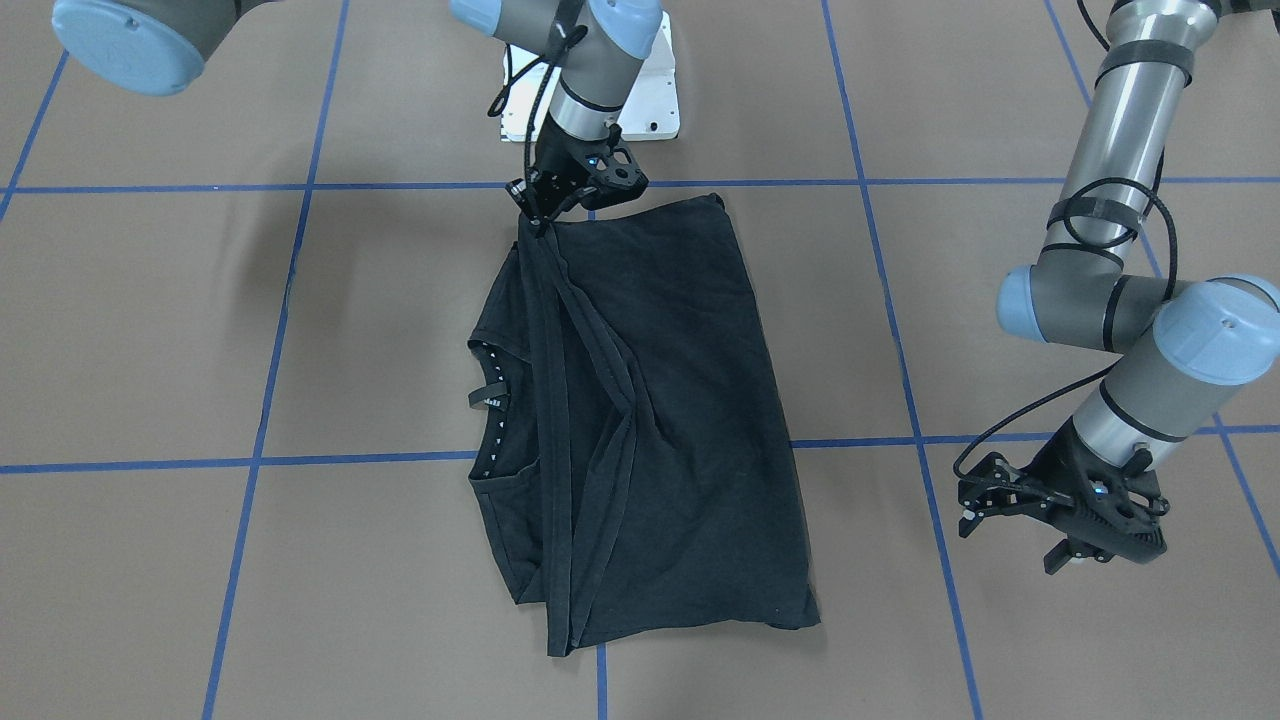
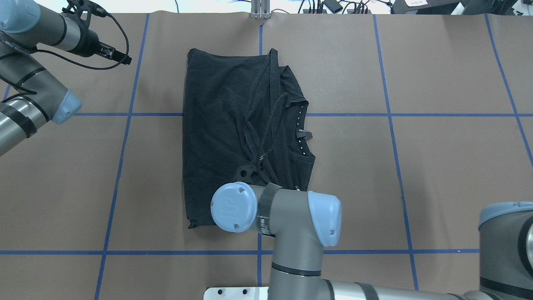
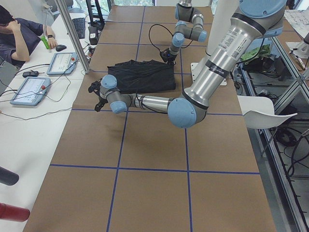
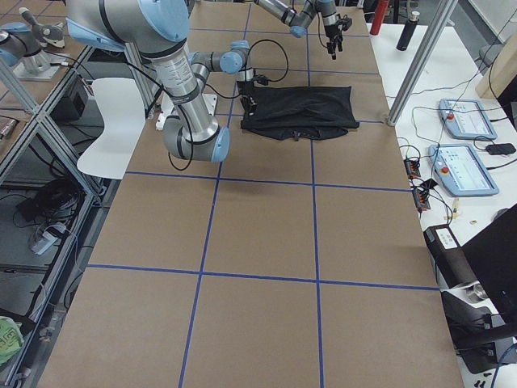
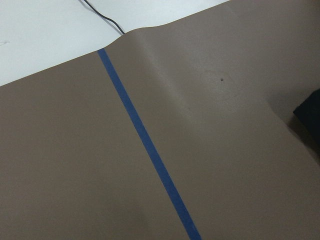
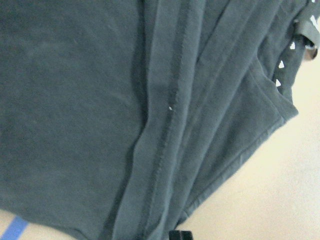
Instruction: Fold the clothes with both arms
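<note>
We have the T-shirt [image 1: 680, 400] mid-table on the brown paper, just in front of the base pedestal [image 1: 655, 100]. It is partly folded into a rough long rectangle running from the robot's side to the far side. Its collar [image 1: 495, 420] points to the robot's right, with small white triangles printed along the inside.

We see the right gripper [image 1: 540, 212] at the shirt's near edge on the collar side, fingers closed on a bunch of fabric. Taut strips of cloth run from the pinch toward the far hem. The right wrist view is mostly black cloth and seams, with the collar in its top right corner. In the overhead view the wrist joint hides most of that gripper.

We see the left gripper [image 1: 1010, 530] above bare table [image 1: 1000, 300] off the shirt's left side, toward the far end and well apart from it. Its fingers are spread wide with nothing between them. The left wrist view gives mostly brown paper and a blue tape line [image 5: 150, 150].

A person [image 3: 14, 34] sits at the desk beyond the table's far edge.
</note>
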Controlling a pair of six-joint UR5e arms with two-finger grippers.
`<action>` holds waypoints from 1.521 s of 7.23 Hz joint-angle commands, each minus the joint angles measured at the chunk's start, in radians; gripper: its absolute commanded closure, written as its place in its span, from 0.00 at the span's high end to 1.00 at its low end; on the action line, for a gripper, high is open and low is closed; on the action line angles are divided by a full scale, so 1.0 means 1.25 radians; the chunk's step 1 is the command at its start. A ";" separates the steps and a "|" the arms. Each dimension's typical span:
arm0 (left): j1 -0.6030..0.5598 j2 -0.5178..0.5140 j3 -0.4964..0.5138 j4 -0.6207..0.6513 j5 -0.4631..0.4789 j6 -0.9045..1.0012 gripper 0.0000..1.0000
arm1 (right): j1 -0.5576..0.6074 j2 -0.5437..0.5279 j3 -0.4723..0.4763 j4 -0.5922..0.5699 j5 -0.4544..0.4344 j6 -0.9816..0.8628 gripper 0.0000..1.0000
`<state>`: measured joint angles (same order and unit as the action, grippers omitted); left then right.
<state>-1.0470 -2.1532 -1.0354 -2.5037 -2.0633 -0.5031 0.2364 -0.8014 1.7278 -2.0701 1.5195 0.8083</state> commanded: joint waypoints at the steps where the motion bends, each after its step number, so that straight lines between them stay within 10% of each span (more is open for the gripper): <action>1: -0.001 0.000 -0.001 -0.001 0.000 0.000 1.00 | -0.003 -0.119 0.128 -0.014 0.020 0.040 0.00; 3: 0.001 -0.002 0.000 0.000 0.000 0.000 1.00 | 0.047 -0.070 0.115 -0.017 0.119 0.047 0.00; 4: 0.001 -0.002 -0.001 -0.001 -0.001 0.000 1.00 | 0.057 -0.020 0.068 -0.009 0.132 0.048 0.57; 5: 0.001 -0.002 -0.001 -0.001 0.000 0.000 1.00 | 0.056 0.034 -0.006 -0.003 0.131 0.053 0.87; 9: 0.001 0.001 0.000 -0.001 0.000 0.000 1.00 | -0.026 0.085 -0.113 -0.013 0.034 0.053 0.90; 11: 0.001 0.001 0.000 -0.001 -0.001 0.000 1.00 | -0.036 0.088 -0.134 -0.013 0.019 0.050 0.73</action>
<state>-1.0462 -2.1525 -1.0356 -2.5050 -2.0635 -0.5031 0.2019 -0.6940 1.5754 -2.0859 1.5584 0.8738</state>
